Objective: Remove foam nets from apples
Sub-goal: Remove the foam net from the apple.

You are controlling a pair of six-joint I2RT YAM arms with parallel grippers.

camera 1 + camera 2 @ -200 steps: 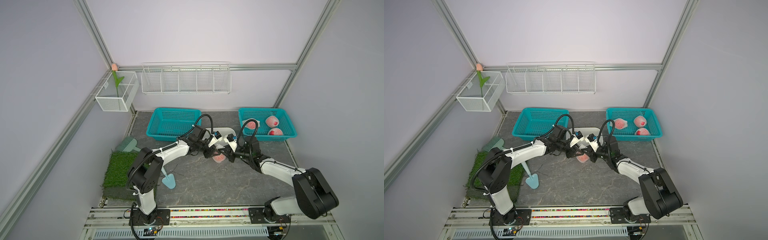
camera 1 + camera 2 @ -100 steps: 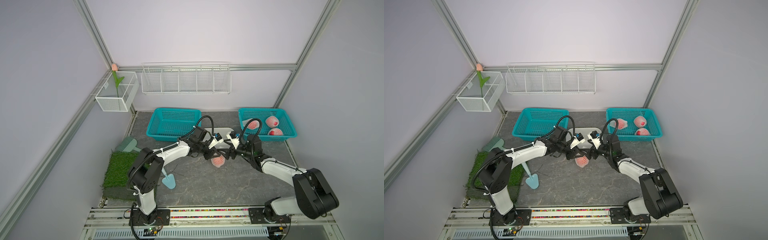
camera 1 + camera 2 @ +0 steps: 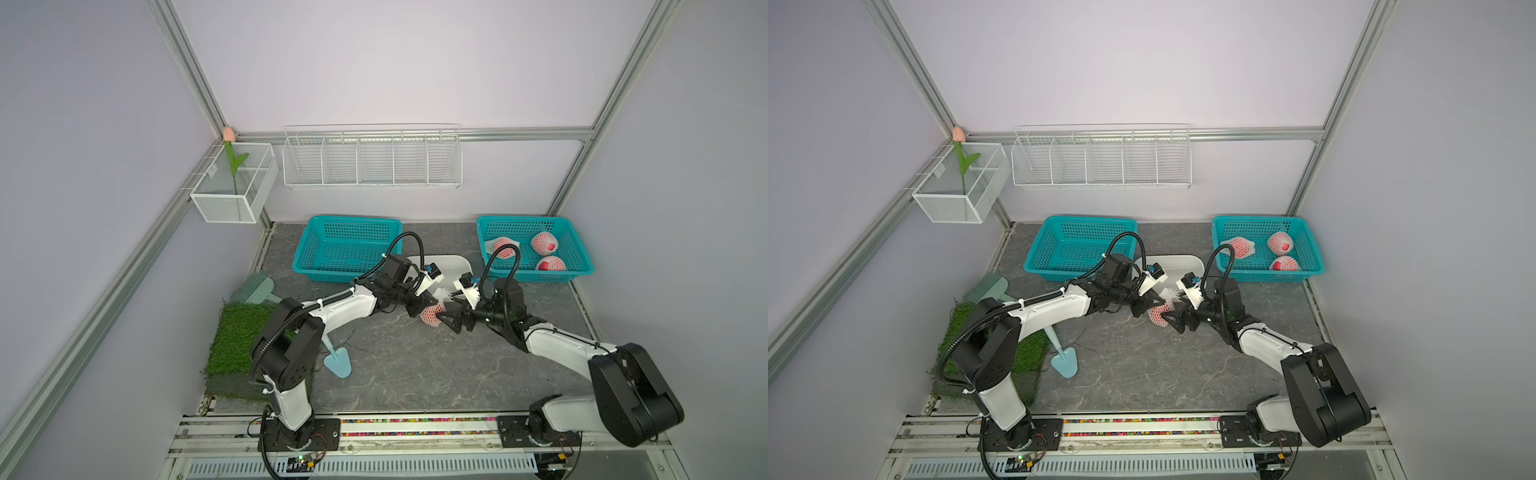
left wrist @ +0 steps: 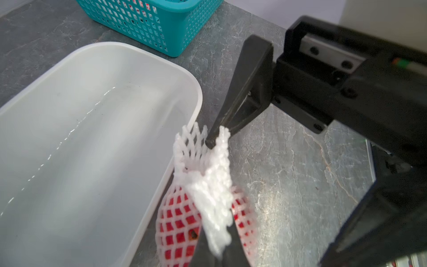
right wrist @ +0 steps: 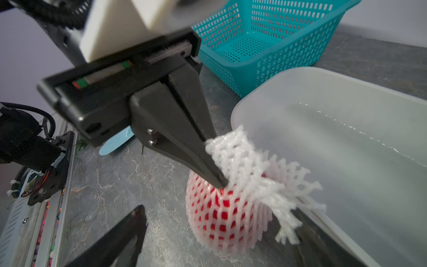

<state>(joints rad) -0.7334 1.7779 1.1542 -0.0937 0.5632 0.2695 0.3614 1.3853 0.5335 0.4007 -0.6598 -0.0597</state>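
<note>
- Noted left gripper (image 5: 219,182) pinched closed on white foam mesh net (image 5: 249,166)
- Saw right gripper (image 3: 448,319) jaws wide apart, flanking it
- Found netted round red apple (image 5: 221,215) on grey table (image 5: 138,185) beside white plastic tub (image 5: 323,92)

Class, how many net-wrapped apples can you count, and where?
4. Three netted apples lie in the right-hand teal basket. The fourth apple sits on the table beside the white tub, its foam net pinched by the left claw. No others show.
</note>
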